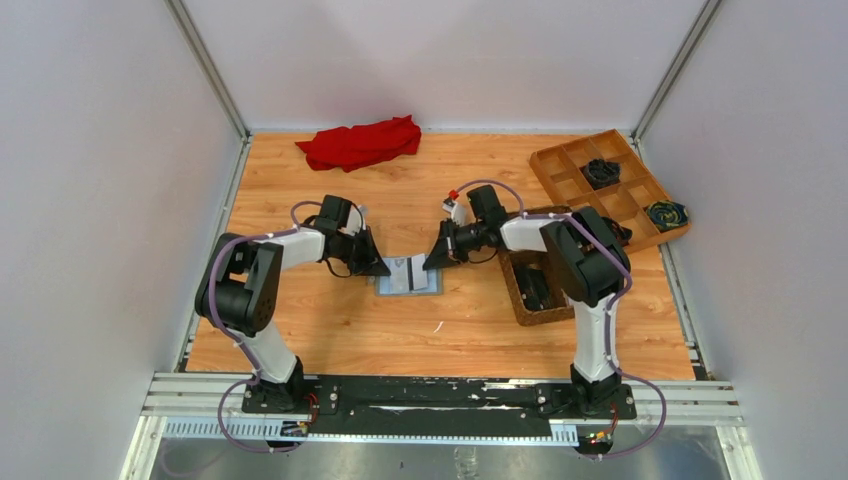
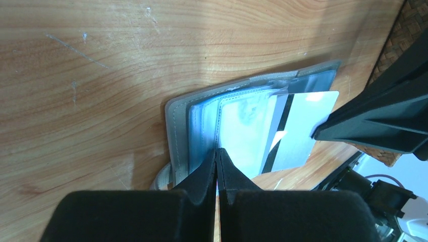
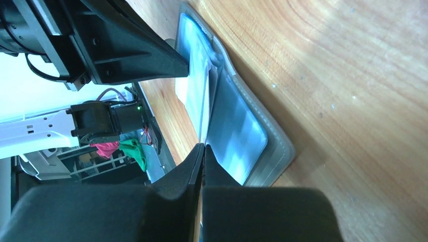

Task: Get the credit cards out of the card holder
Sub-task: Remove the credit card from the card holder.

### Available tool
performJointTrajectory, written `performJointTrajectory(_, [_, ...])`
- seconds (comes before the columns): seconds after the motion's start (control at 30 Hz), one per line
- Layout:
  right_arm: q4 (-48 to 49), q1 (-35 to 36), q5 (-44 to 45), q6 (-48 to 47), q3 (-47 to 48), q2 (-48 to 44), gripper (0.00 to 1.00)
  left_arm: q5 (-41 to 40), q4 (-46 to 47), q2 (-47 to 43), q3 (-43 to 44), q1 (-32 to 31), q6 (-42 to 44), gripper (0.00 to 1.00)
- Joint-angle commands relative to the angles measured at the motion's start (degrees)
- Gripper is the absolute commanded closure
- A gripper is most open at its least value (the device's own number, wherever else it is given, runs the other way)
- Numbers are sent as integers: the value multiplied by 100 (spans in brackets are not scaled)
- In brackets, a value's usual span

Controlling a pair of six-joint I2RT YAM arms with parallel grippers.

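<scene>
No legible text, label, brand, number or sign is found in any of the three views. On the pale credit card point(image 2: 309, 115) protruding from the card holder point(image 2: 177, 132), only a dark stripe is observed. The rest of its face is washed out by glare, and no print can be made out. The clear pockets of the card holder are likewise blurred, with nothing readable behind them.
</scene>
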Motion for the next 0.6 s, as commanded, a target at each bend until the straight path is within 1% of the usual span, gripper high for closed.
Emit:
performJointTrajectory(0.0, [-389, -130, 78, -301, -154, -297, 100, -921, -624, 127, -160, 66, 377, 100])
performJointTrajectory(0.37, [-1144, -152, 430, -739, 8, -629, 100, -880, -657, -56, -149, 68, 356, 100])
performJointTrajectory(0.57, [-1352, -214, 464, -848, 29, -882, 100, -826, -689, -140, -123, 66, 348, 100])
